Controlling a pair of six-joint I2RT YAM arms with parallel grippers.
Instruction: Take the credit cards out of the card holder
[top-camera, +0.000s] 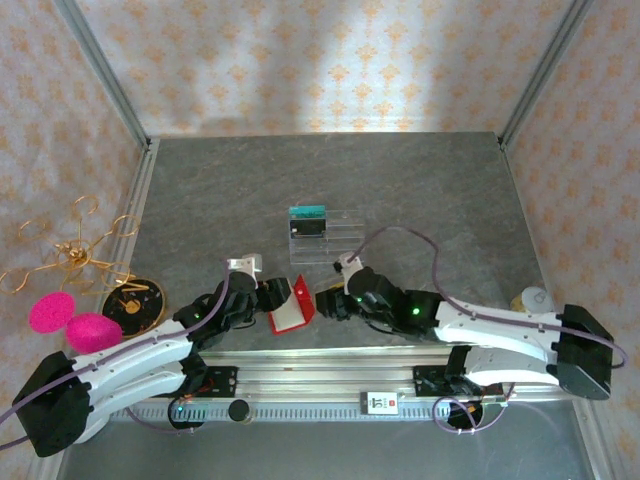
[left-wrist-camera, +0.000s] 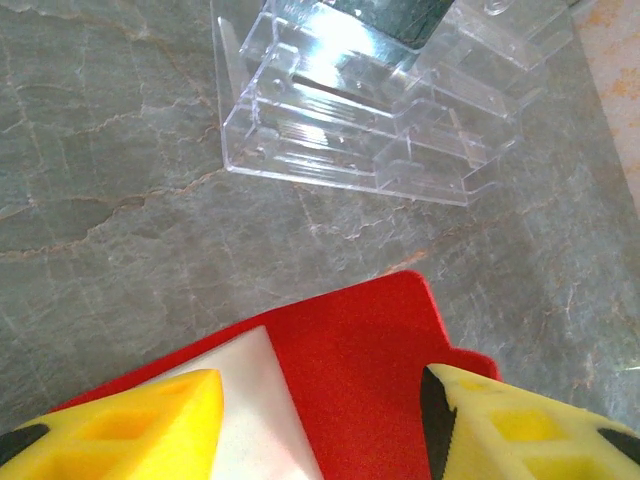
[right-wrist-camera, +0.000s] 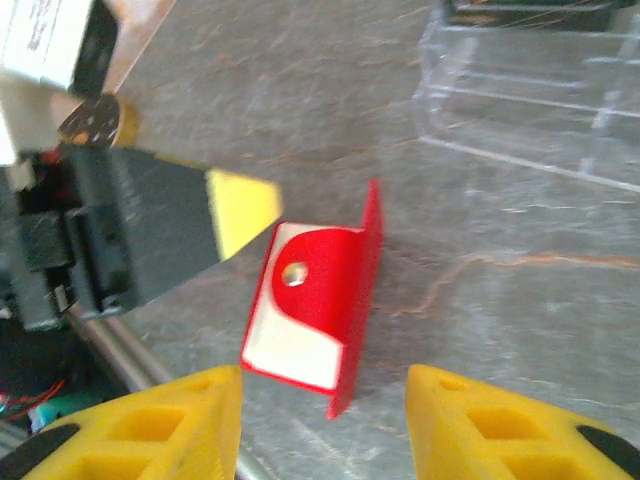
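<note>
The card holder (top-camera: 292, 305) lies on the grey table (top-camera: 400, 180), red and partly unfolded. In the right wrist view one flap lies flat, showing a pale inner pocket (right-wrist-camera: 292, 345) and a metal snap (right-wrist-camera: 293, 273), while the other flap stands up along its far edge. Whether cards sit in that pocket cannot be told.

Just left of the holder is the left gripper (top-camera: 272, 295). In its own wrist view (left-wrist-camera: 320, 375) the yellow fingers (left-wrist-camera: 130, 420) stand well apart above the holder's red cover (left-wrist-camera: 350, 350) and white pocket, gripping nothing. One yellow fingertip (right-wrist-camera: 245, 210) sits right by the holder's corner in the right wrist view, and contact cannot be told.

Just right of the holder is the right gripper (top-camera: 328, 300). Its jaws are likewise parted and empty (right-wrist-camera: 322, 375), with the holder seen beyond the gap.

Beyond the holder, towards the back wall, stands a clear plastic tray (top-camera: 335, 240) (stepped, with several slots). A teal card (top-camera: 308, 212) and a black card (top-camera: 311, 227) are at the tray's far left end.

Well to the holder's left are a black disc (top-camera: 135, 303), a tangle of gold wire (top-camera: 70, 255) and two pink lumps (top-camera: 70, 322).
</note>
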